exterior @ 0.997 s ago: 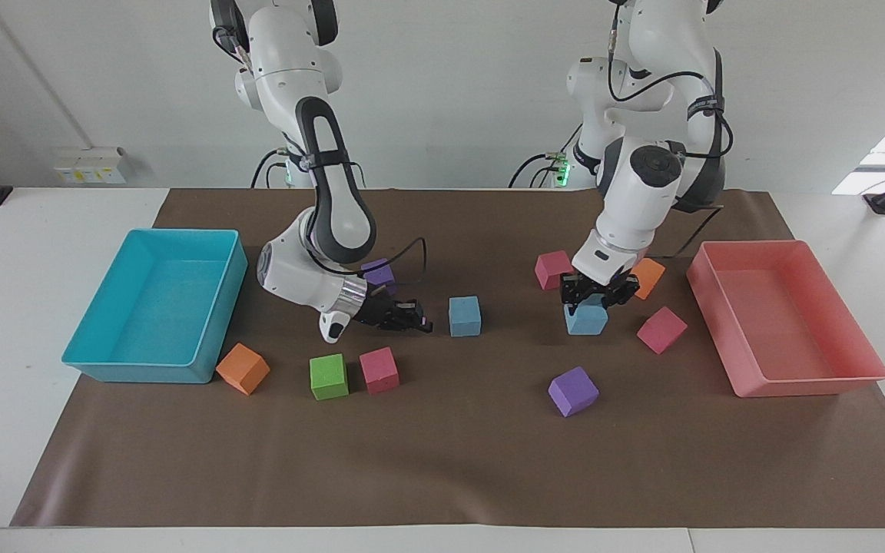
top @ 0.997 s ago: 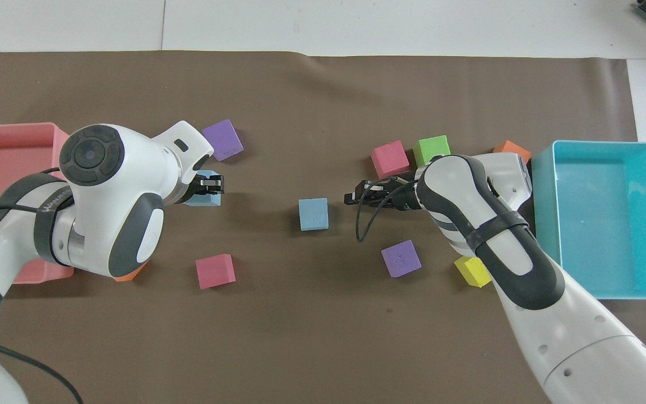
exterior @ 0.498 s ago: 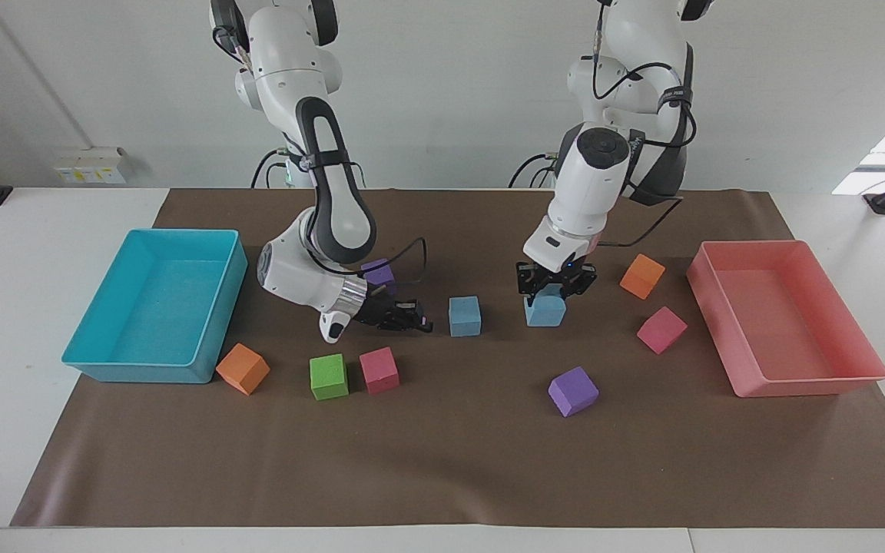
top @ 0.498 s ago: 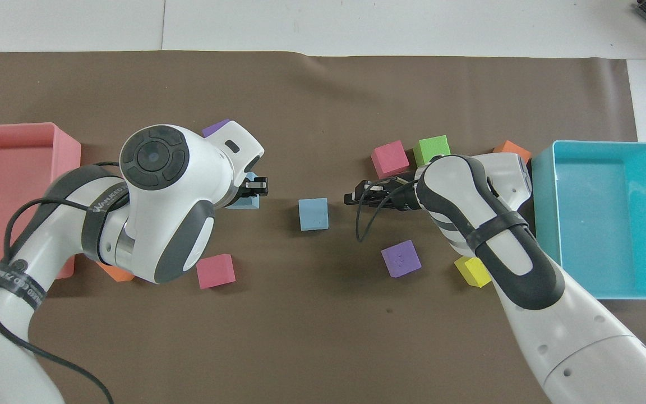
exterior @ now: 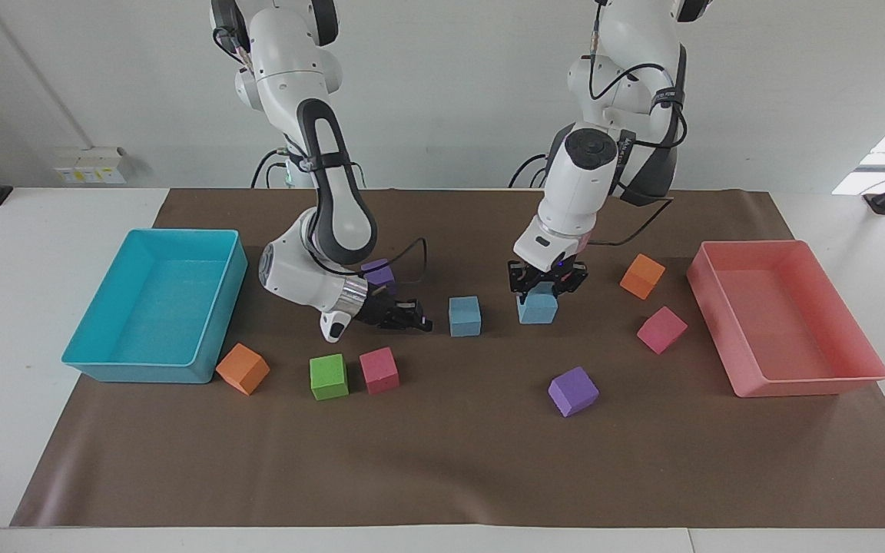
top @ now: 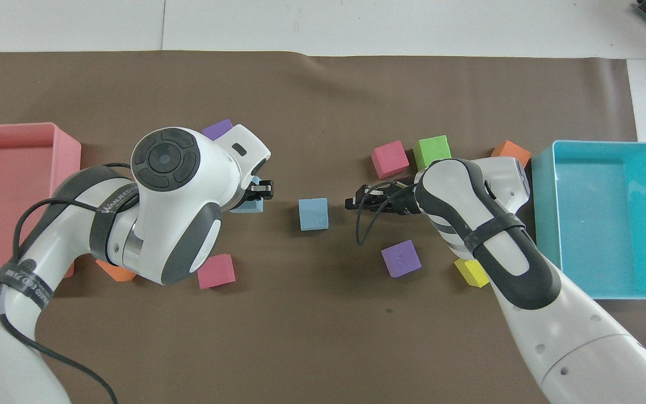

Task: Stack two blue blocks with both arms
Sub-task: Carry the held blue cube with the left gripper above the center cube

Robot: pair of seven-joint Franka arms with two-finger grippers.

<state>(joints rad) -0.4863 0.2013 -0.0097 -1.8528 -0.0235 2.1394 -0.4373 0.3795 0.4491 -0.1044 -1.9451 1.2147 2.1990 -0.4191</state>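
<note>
One blue block [exterior: 464, 316] [top: 313, 214] lies on the brown mat near the middle. The other blue block [exterior: 538, 309] [top: 246, 205] hangs well above the mat beside it, toward the left arm's end. My left gripper [exterior: 538, 287] [top: 260, 191] is shut on this block from above, and the left arm hides most of it in the overhead view. My right gripper [exterior: 421, 323] [top: 351, 201] is shut on nothing. It waits low over the mat, level with the lying block on the side toward the right arm's end.
A turquoise tray [exterior: 135, 373] stands at the right arm's end, a pink tray [exterior: 796, 385] at the left arm's end. Loose cubes lie around: purple [exterior: 573, 390], pink [exterior: 661, 329], orange [exterior: 641, 276], green [exterior: 329, 376], pink [exterior: 379, 370], orange [exterior: 243, 369], purple [exterior: 378, 273], yellow [top: 471, 271].
My left gripper has carried its blue block from near the pink tray toward the middle, close to the lying blue block. The right arm has stayed put.
</note>
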